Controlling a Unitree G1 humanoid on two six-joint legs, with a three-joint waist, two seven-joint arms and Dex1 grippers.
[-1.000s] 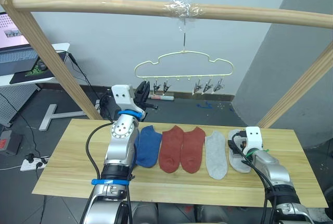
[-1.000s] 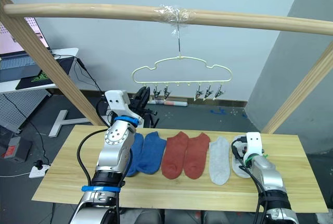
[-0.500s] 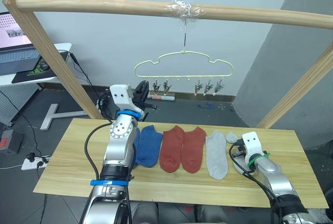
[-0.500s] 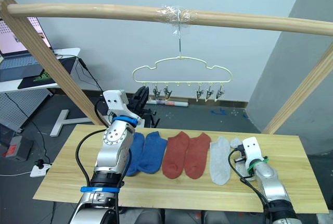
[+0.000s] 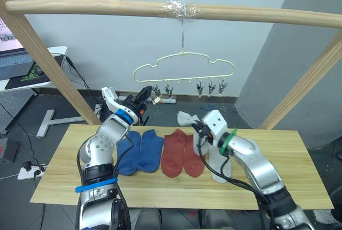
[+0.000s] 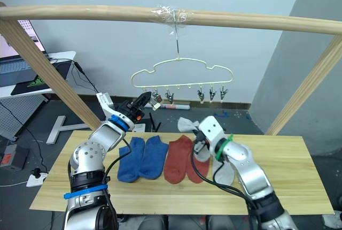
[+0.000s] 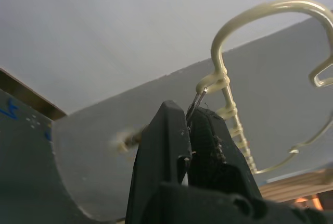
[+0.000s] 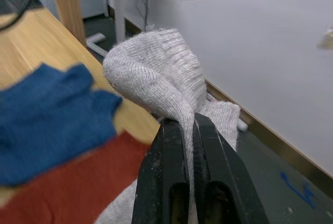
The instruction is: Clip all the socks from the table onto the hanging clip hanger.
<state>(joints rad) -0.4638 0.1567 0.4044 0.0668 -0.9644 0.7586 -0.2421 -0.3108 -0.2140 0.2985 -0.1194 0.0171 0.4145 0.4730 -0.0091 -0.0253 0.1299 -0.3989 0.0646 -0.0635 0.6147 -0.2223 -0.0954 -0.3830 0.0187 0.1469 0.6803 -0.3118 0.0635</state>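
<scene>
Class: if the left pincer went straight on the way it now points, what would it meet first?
Probably nothing new: the left pincer is already shut on the end clip of the clip hanger. Beyond that, the wall.

open gap below clip hanger (image 5: pixel 184 64), wooden pole (image 5: pixel 107 8) overhead

head eyes look down over table (image 5: pixel 299 150); wrist cameras sit close.

Wooden table (image 5: pixel 64 176) under five socks (image 5: pixel 160 152)
</scene>
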